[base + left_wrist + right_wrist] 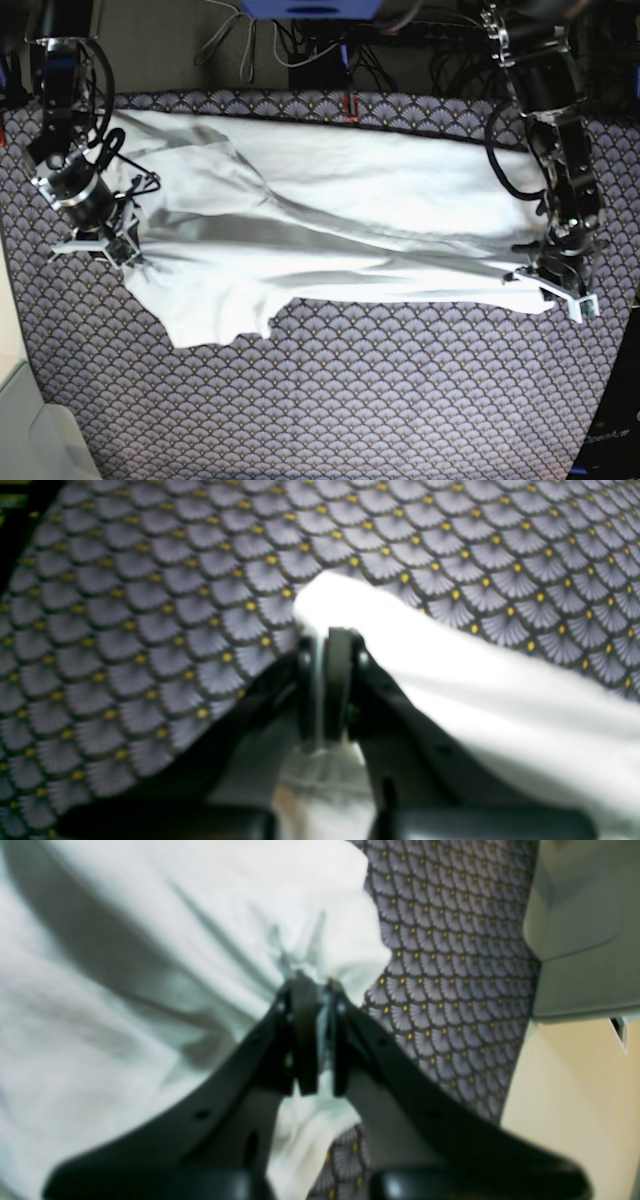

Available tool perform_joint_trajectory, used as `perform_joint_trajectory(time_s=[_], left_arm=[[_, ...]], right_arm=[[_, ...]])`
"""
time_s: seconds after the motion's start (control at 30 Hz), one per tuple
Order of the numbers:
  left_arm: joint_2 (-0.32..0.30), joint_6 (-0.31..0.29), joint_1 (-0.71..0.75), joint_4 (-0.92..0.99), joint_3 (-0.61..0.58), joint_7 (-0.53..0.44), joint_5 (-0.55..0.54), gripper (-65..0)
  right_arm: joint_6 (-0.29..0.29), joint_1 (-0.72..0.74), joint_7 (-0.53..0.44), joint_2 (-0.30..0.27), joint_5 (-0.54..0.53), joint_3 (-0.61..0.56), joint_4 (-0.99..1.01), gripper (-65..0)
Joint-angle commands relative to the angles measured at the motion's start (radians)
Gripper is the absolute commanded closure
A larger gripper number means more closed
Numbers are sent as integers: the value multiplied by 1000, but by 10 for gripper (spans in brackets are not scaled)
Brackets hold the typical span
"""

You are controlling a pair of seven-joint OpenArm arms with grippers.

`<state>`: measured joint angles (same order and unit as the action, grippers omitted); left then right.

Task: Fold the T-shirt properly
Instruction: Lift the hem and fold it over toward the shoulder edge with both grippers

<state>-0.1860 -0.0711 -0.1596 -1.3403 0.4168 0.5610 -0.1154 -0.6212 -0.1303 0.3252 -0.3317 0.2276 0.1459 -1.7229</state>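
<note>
Left wrist view: left gripper (327, 680) clenched on a corner of the white T-shirt (500, 700), cloth trailing off to the right over the purple tablecloth (150, 630)

Right wrist view: right gripper (315, 1035) pinching a bunched edge, shirt spreading away leftward

Base view: T-shirt (340, 220) stretched lengthwise between both grippers, long axis side to side, each arm holding one end

White wrinkled T-shirt (330, 215), spread sideways across the cloth, apparently partly folded lengthwise
</note>
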Motion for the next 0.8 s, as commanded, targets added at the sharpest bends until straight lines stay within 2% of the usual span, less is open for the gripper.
perform_joint_trajectory(time_s=[0.0,0.6,0.77], left_arm=[[-14,7,-7,-40,7,-29,0,-6],[-20,7,125,-172,12,-28,0,-6],[-17,7,156,-209,44,-28,0,-6]], right_arm=[[14,-6,-19,-14,-1,19,-30,0],[14,-196,-28,-24,-3,41,-87,0],[14,-263,-30,-27,-3,41,-141,0]])
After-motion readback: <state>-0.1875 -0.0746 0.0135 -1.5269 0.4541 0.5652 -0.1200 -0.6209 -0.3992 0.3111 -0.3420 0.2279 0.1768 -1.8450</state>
